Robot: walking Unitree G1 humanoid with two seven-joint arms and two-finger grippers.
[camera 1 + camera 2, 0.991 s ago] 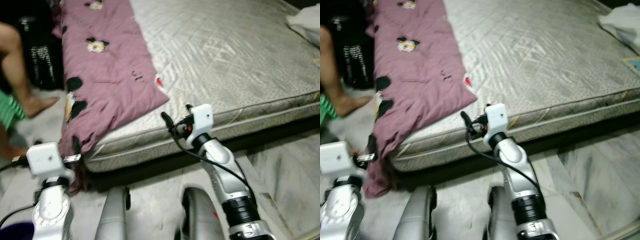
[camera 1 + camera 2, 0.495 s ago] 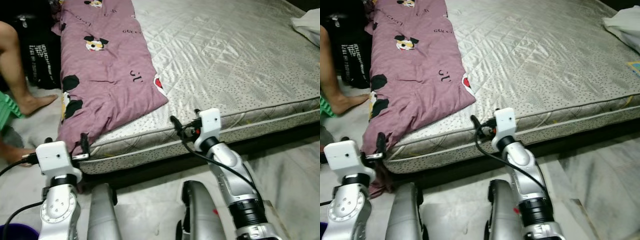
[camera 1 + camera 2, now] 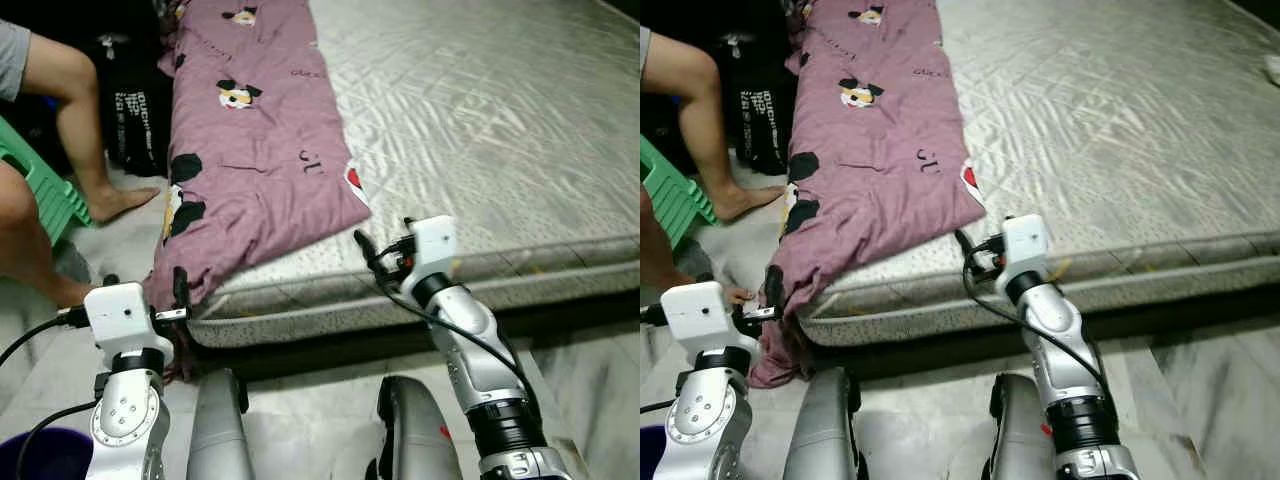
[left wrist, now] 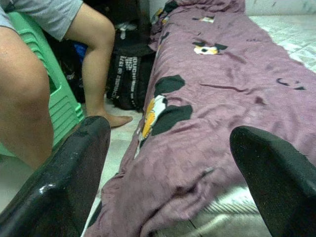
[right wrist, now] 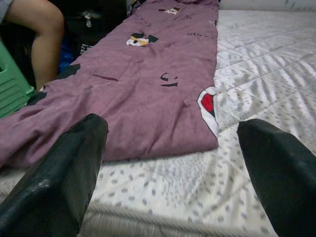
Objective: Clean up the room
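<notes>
Along the left edge of the bed, a mauve blanket printed with cartoon mouse figures lies stretched lengthwise over the quilted grey mattress, and its near end spills past the bed's near-left corner and hangs down to the floor; that drooping, rumpled end is likely the part of the room that wants tidying, since the rest of the mattress is bare but for something white at its right side. The left pincer hovers just off that near-left corner, level with the hanging folds, its two black fingers spread wide with nothing between them, and its wrist view looks straight along the blanket, which suggests it is lined up to take the loose end. The right pincer is raised just in front of the bed's near edge, by the blanket's near right corner with its red patch; its fingers are also parted and empty, aimed so that this corner sits between them, a fair position for taking the cloth from its other side. Neither touches the fabric yet. Off the bed's left side a person sits on a green plastic stool, bare legs and a foot resting on the pale floor near the blanket's hanging edge, and a black bag with white lettering stands against the bed behind the foot. A dark purple tub shows on the floor beside the left arm.
</notes>
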